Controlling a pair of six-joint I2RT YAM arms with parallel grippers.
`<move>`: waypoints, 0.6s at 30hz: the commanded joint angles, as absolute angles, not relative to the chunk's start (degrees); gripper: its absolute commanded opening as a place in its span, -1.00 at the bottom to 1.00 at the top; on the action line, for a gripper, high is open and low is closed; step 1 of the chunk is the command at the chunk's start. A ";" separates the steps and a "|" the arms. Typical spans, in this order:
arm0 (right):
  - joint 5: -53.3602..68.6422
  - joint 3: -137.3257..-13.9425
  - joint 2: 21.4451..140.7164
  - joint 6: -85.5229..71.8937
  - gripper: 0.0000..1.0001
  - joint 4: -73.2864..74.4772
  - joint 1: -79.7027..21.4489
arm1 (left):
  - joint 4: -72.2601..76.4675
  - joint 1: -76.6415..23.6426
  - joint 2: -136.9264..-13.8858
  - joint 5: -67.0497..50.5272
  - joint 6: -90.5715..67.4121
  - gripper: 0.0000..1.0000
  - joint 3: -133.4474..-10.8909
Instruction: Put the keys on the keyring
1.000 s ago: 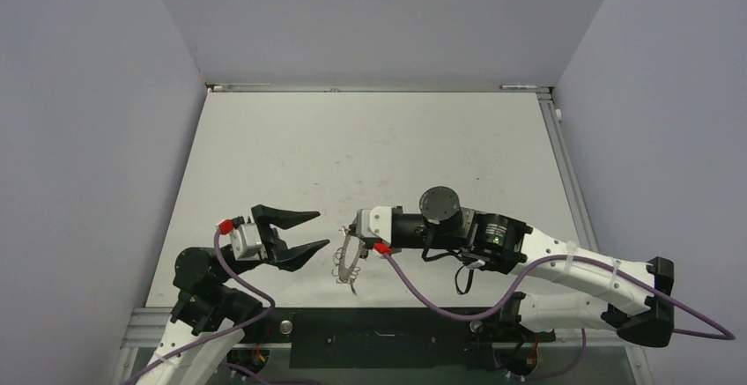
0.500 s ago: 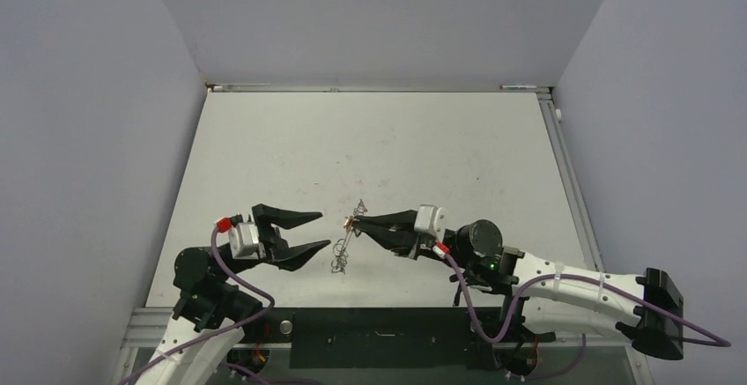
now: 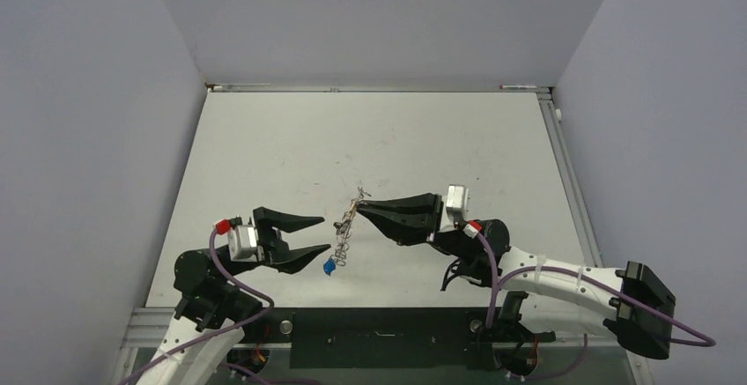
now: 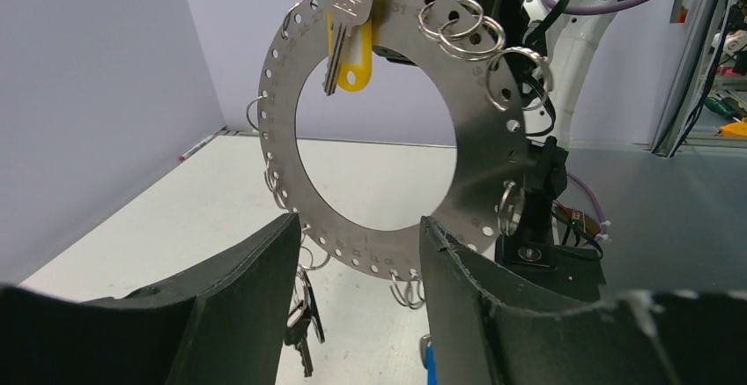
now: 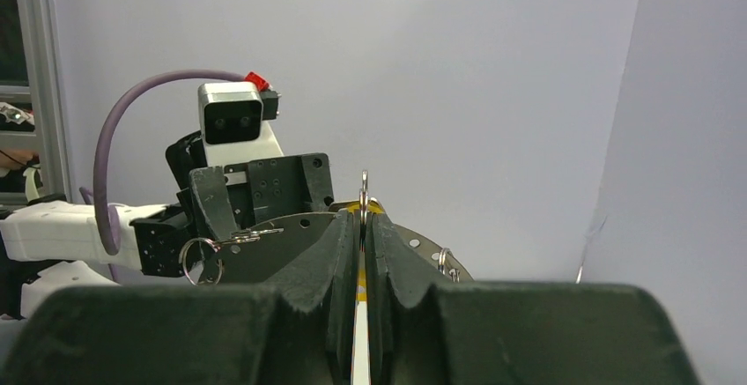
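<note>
The right gripper [image 3: 363, 209] is clenched on the rim of the keyring [image 4: 476, 147], a thin, stiff perforated steel disc. It is upright above the table [image 3: 264, 156] towards its near edge, with keys [image 4: 337, 33] dangling loose. The left gripper [image 3: 322, 233] waits half-open and empty; smooth metal looks slippery, so pinch a bare rim stretch flat.

The keyring [image 3: 345, 231] hangs above the counter [image 3: 396, 138], between the left gripper [image 3: 323, 232] and the right gripper [image 3: 363, 210]. The right gripper clamps its upper edge. The ring sits just beyond the spread left fingers [image 4: 255, 297]. A top key [image 4: 345, 33] hangs at its upper rim. A bottom key [image 3: 329, 266] hangs below, beside the near left finger.
</note>
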State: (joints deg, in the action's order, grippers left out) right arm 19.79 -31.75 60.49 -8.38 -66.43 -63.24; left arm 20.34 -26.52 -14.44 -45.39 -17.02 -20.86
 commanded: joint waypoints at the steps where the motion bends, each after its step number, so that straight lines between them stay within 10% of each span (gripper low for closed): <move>1: 24.92 -32.75 55.05 -10.93 -0.90 -64.37 -60.65 | 19.95 -26.28 -12.30 -43.06 -14.85 -0.02 -21.66; 18: 43.38 -51.25 53.71 6.85 -0.89 -7.27 -57.48 | 24.41 -25.93 -9.22 -45.88 -14.82 0.39 -19.37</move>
State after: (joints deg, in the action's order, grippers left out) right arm 35.79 -45.19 51.33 0.80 -18.28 -57.76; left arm 19.40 -26.41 -9.52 -42.96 -13.17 -20.36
